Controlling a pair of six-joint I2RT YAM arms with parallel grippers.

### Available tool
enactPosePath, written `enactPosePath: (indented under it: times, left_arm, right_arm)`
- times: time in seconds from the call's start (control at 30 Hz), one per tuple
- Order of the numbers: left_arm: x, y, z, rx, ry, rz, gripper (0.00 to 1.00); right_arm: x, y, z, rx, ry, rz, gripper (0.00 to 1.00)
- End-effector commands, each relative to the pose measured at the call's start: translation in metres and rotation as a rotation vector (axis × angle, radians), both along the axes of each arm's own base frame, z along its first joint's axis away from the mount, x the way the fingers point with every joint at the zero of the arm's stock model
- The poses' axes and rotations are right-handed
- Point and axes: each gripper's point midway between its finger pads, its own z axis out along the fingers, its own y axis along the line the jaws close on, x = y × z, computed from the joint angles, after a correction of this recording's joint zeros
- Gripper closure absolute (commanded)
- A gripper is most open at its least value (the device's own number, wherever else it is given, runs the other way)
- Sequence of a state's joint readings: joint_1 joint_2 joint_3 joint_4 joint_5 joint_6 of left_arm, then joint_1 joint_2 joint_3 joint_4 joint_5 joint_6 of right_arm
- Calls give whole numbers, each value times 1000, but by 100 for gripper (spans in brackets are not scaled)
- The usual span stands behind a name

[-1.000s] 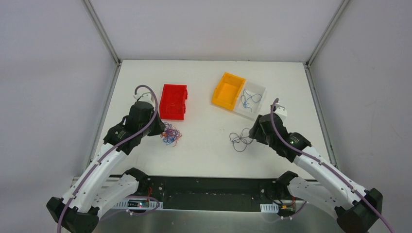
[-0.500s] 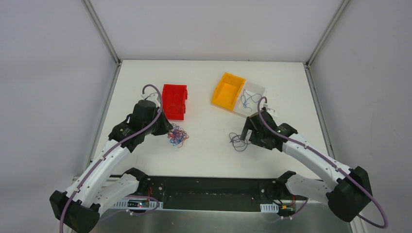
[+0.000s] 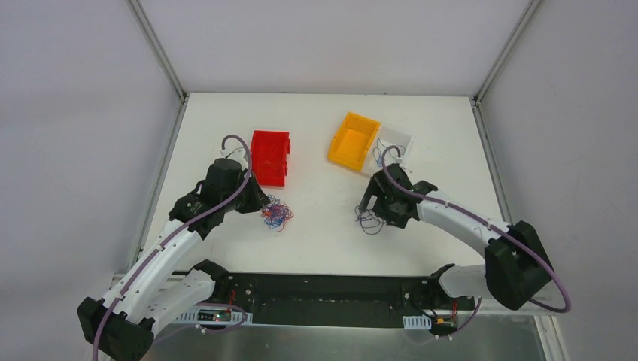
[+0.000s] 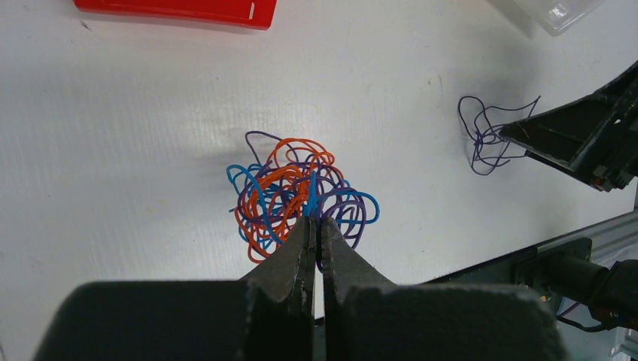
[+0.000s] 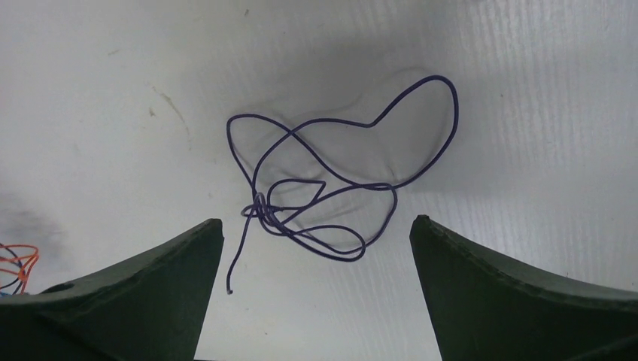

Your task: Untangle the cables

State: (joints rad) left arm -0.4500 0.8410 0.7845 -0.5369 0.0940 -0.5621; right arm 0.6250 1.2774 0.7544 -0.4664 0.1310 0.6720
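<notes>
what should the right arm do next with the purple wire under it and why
Probably lower the right gripper straight down and close on the purple cable. Its jaws stand wide open and empty on either side of that loose strand, which lies on the table. The left gripper is shut on the coloured tangle.

Org/blue/purp cable tangle [image 4: 295, 188]; purp loose cable [image 5: 262, 210]; red bin [image 3: 269, 156]; org bin [image 3: 353, 141].

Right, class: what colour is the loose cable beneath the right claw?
Purple; the cable shows best in the right wrist view.
</notes>
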Motion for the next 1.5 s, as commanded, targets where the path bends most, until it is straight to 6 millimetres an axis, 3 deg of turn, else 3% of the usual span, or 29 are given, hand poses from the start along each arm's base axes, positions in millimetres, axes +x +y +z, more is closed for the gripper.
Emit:
enactPosePath:
  times: [0.0,0.43,0.5,0.57,0.63,0.67,0.83,1.03,1.2,1.33,1.47]
  left_arm:
    - [5,-3,9,-25,-35,0,100]
    - [8,-2,8,-5,-42,-7,100]
    - [8,0,8,-1,-48,-4,100]
    - [8,1,7,3,-51,-2,100]
    - [8,3,6,11,-56,-1,100]
    - [8,4,7,19,-62,-2,100]
    - [9,6,12,32,-90,-8,100]
    - [10,4,14,43,-96,-39,100]
    - [9,7,18,60,-113,-46,100]
    - [9,6,20,56,-116,-55,100]
    - [9,0,21,41,-100,-75,100]
  right_arm:
    - [8,-8,1,-98,29,-43,1]
    - [7,-3,-43,-185,67,-49,1]
    - [10,-2,-47,-195,63,-46,8]
    - [14,5,-46,-173,51,-20,34]
    - [20,16,-38,-129,32,10,67]
    - [23,22,-33,-105,22,26,76]
    - [47,55,18,15,-77,109,100]
    - [89,96,89,237,-150,222,100]
    - [140,109,137,380,-196,226,100]
    - [188,113,146,438,-203,205,100]
    - [231,102,128,398,-180,132,100]
